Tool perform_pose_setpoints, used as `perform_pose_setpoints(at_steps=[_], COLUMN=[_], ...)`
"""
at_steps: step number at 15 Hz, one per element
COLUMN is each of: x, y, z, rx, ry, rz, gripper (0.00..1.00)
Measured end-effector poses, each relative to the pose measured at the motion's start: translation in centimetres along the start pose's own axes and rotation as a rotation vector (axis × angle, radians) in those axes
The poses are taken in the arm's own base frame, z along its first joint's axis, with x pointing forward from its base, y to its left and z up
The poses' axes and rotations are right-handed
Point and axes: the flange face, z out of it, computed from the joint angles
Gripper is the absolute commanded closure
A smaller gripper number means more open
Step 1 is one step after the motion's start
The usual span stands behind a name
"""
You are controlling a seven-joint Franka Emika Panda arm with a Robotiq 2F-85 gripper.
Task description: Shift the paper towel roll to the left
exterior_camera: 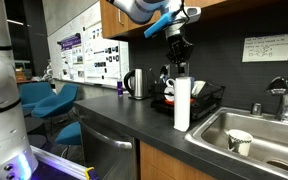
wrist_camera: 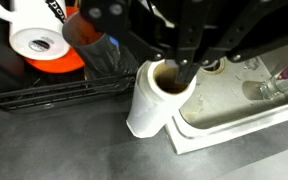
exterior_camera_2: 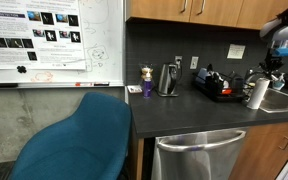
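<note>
Paper towel roll [wrist_camera: 150, 105] upright beside sink [exterior_camera: 269, 130], plain white, claw [wrist_camera: 184, 72] pinched narrow, tips inside its core

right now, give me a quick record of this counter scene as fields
paper towel roll: upright on the dark counter, at the edge of the sink, next to the black dish rack
gripper: shut, right over the roll, tips seemingly dipped into its cardboard core
kettle: steel, black handle, beyond the rack from the roll
cup: pale, sitting in the sink
</note>
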Motion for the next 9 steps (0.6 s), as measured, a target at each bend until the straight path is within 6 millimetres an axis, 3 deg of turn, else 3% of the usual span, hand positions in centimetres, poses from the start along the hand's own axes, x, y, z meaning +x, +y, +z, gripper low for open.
perform_pose_setpoints(at_steps=[3, 9], x=[-0.03, -0.04], y=[-0.03, -0.04], z=[0.03, 0.04], rx=[0.003, 0.004], ry=[-0.003, -0.004], rz=[0.001, 0.001], gripper=[0.75, 0.74])
